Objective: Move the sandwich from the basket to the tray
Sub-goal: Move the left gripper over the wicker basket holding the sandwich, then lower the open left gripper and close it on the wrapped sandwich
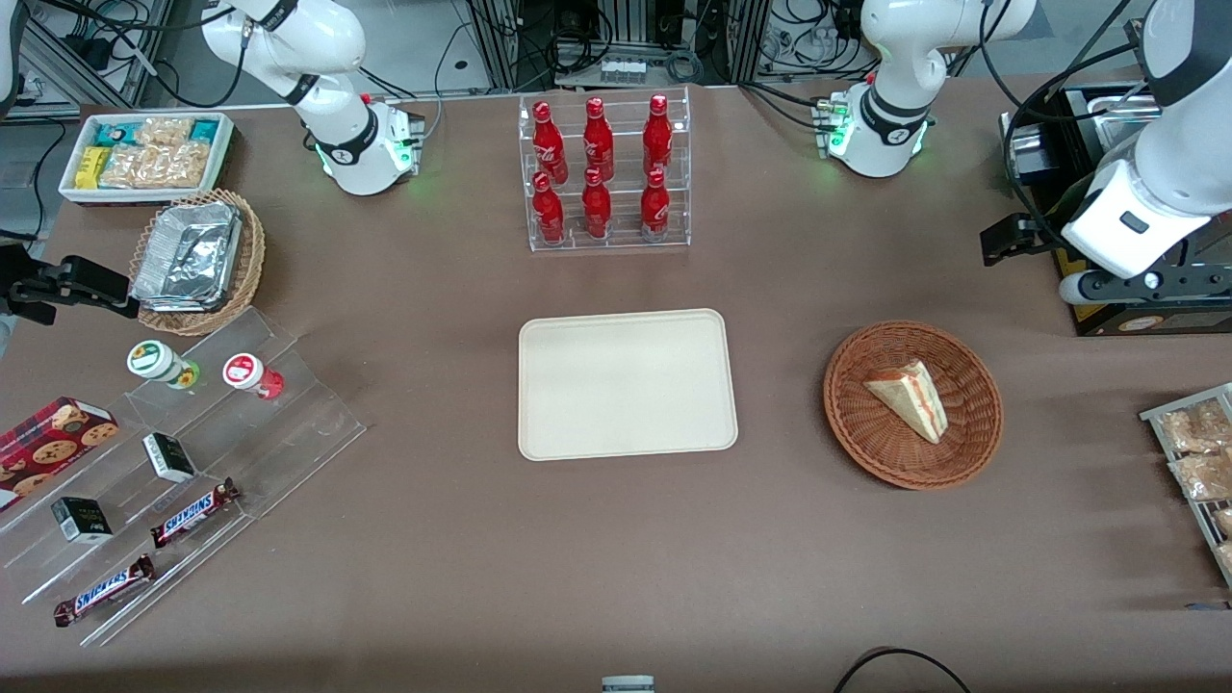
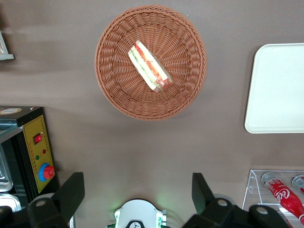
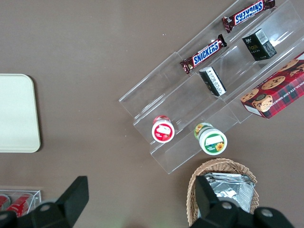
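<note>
the small triangular wedge of white-bread sandwich (image 1: 909, 397) is lying on its side in the round reddish-brown woven wicker basket (image 1: 974, 435), and that basket is sitting on the brown counter (image 1: 616, 558) beside the flat rectangular cream-beige tray (image 1: 626, 383), toward the working arm's end. the left arm's end effector (image 2: 137, 190) is hanging high above the counter, farther from the front camera than the basket, with its fingers spread wide and holding nothing. the likely trouble is lying in the grasp: the soft bread is probably squashing or shedding filling under a hard pinch, and a descent off-centre is risking catching the basket's raised rim and dragging the light basket along.
</note>
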Robot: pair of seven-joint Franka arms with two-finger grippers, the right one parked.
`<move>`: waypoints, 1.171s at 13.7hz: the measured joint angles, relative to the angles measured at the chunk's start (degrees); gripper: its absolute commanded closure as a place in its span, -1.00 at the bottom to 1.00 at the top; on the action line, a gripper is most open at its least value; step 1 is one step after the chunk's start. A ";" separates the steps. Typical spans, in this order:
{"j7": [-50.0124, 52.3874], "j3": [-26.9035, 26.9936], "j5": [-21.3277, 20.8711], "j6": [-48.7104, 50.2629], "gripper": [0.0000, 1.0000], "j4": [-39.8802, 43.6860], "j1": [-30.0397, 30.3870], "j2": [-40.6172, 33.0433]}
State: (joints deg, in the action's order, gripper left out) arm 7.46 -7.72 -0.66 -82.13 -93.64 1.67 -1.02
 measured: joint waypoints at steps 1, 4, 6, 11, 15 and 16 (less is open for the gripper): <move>0.00 0.05 0.00 0.04 -1.00 0.19 0.01 0.00; 0.00 0.08 0.00 0.05 -1.00 0.22 0.04 0.03; 0.00 0.12 -0.07 -0.27 -1.00 0.17 0.08 0.44; 0.00 0.15 -0.17 -4.52 -1.00 -1.92 0.20 4.46; 0.00 0.15 -0.23 -16.62 -1.00 -10.28 0.20 6.92; 0.00 0.15 -0.23 -19.51 -1.00 -12.40 0.20 7.31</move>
State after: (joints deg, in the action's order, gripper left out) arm 7.46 -7.57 -0.89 -101.64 -106.04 1.87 6.29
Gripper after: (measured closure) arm 0.000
